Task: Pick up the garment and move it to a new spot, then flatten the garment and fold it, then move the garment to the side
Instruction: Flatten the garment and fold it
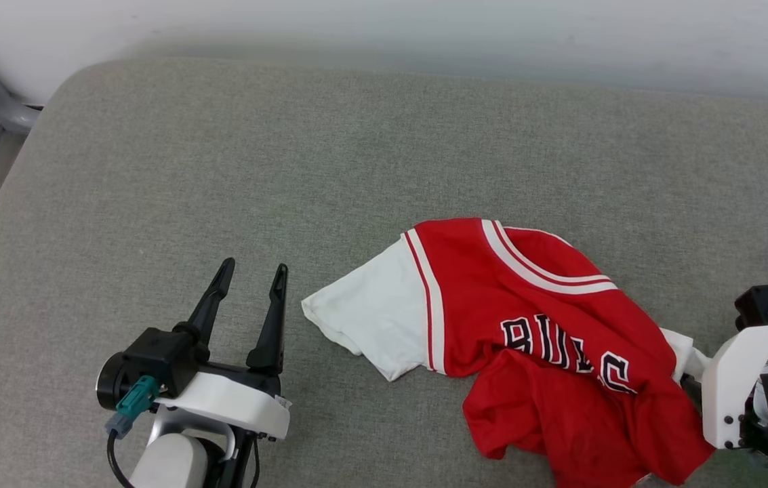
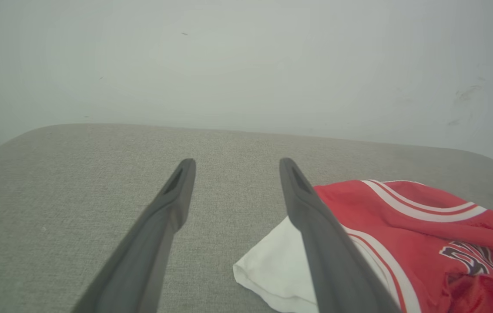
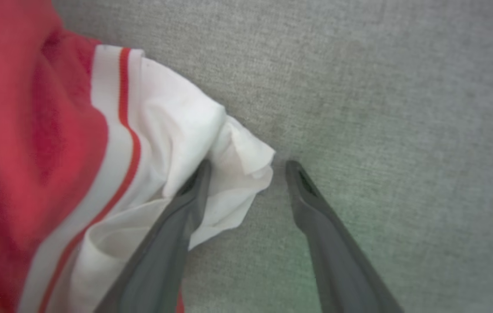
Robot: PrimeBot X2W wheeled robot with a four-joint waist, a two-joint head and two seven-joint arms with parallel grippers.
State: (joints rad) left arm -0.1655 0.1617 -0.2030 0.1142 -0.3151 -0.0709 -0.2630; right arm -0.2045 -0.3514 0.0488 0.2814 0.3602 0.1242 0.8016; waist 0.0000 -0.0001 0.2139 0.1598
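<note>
Right gripper [image 3: 248,164]: jaws are being held apart, with nothing being clamped. The garment-side finger [image 3: 181,208] is being laid over a white sleeve end [image 3: 185,121]. The other finger [image 3: 316,208] is being rested over bare pad [image 3: 403,108]. The sleeve's crumpled tip is sitting in the gap between them.

Left gripper [image 1: 255,266]: jaws are being held wide and empty above the pad. They are just beside the other white sleeve [image 1: 370,312], not touching it.

Garment [image 1: 546,318]: it is lying bunched on the grey pad between the two grippers, toward the near right of the head view. The lettering is creased, the striped collar trim is turned up, and the lower red cloth is heaped on itself.

Judged step: a fresh grip is being set up at the right-hand sleeve.

- A deeper bite is being called for. Only the thin tip is being bracketed, and it would likely slip out on the lift.
- The jaws are best being pushed further onto the sleeve, up toward the red stripe, before being closed.
- The pad's cover should not be getting pinched under the bare-side finger.
- The near sleeve is being offered to the left gripper. With both sleeves taken, the garment could be raised hanging open and laid flat more easily.
- A slow lift is being advised, since the heaped cloth may drag.
</note>
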